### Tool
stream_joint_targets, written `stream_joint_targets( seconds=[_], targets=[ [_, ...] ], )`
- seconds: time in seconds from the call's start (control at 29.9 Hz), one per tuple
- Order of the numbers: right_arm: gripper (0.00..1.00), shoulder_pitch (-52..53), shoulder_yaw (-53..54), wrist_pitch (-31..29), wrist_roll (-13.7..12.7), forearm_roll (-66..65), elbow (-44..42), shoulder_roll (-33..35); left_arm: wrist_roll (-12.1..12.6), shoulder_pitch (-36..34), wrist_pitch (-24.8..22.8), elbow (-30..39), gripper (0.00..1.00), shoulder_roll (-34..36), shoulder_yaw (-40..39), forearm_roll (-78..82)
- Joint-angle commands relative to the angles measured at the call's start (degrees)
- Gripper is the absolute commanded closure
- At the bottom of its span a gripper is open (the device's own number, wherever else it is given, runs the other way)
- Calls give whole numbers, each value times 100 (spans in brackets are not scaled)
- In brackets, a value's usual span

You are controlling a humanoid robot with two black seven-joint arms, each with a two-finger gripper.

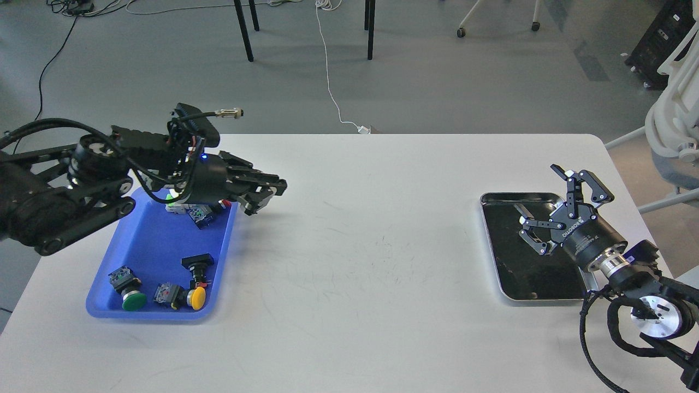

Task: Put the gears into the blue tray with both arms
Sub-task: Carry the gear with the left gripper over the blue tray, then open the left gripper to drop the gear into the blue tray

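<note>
- Head view: my left arm reaches in low over the blue tray [158, 245], its tool [259, 199] past the tray's far right corner above the bench [360, 245], fingers nearly together; I cannot tell if it grips anything.
- My right tool [551, 210] hangs spread open over the silver tray [491, 240].
- Push-buttons [164, 292] lie in the blue tray; gears are too small to make out.

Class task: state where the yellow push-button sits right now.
In the head view it lies in the blue tray on the table's left side, at the tray's near edge: yellow push-button, right of the green push-button.
</note>
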State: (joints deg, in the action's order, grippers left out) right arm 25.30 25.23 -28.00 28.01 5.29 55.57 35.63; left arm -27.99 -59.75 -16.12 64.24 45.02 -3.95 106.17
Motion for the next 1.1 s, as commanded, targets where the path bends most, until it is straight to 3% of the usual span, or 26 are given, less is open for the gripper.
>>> stream_joint_targets(
  seconds=[0.0, 0.13, 0.3, 0.87, 1.07],
  targets=[
    [2, 1, -18, 0, -1, -19, -2, -29, -1, 262, -23, 10, 80, 656, 17, 0],
    [2, 1, -18, 0, -1, -19, -2, -38, -1, 631, -14, -34, 80, 1210, 8, 0],
    [2, 1, -18, 0, -1, -19, -2, -38, -1, 983, 56, -254, 80, 1308, -36, -18],
    [2, 1, 0, 0, -1, -19, -11, -38, -1, 1326, 144, -808, 77, 719, -62, -18],
    [2, -7, 0, 0, -1, -19, 7, -3, -1, 1370, 170, -1071, 70, 614, -62, 18]
  ],
)
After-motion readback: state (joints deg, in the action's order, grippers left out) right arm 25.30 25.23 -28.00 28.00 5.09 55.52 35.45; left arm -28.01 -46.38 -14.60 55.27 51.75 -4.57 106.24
